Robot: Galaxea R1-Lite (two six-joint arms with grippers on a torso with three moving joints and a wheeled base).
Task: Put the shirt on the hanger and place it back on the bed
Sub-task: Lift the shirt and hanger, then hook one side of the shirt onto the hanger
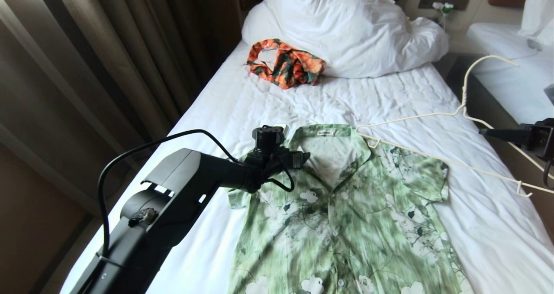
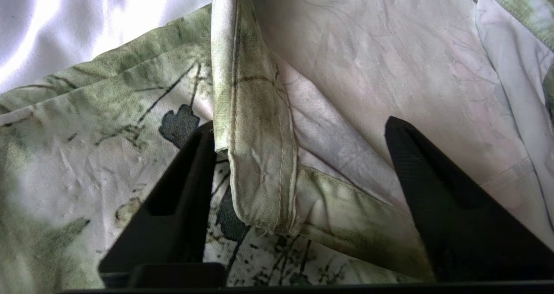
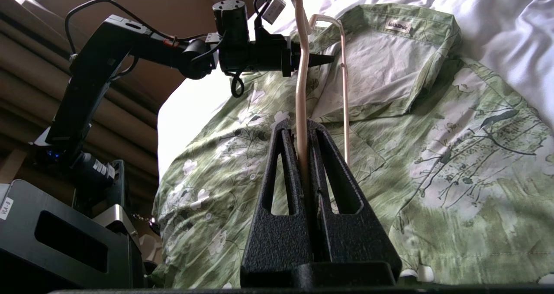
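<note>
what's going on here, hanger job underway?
Yes, early stage. The shirt lies flat and buttoned on the bed. The right gripper is shut on the hanger, holding it over the shirt's right shoulder with one end near the collar. The left gripper is at the collar, open, fingers straddling the collar edge, nothing pinched yet. The hanger is not yet inside the shirt.

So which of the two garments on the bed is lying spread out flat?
The green flowered shirt, spread flat with its collar open, nearest the robot. The orange patterned garment lies crumpled in a heap by the pillow.
</note>
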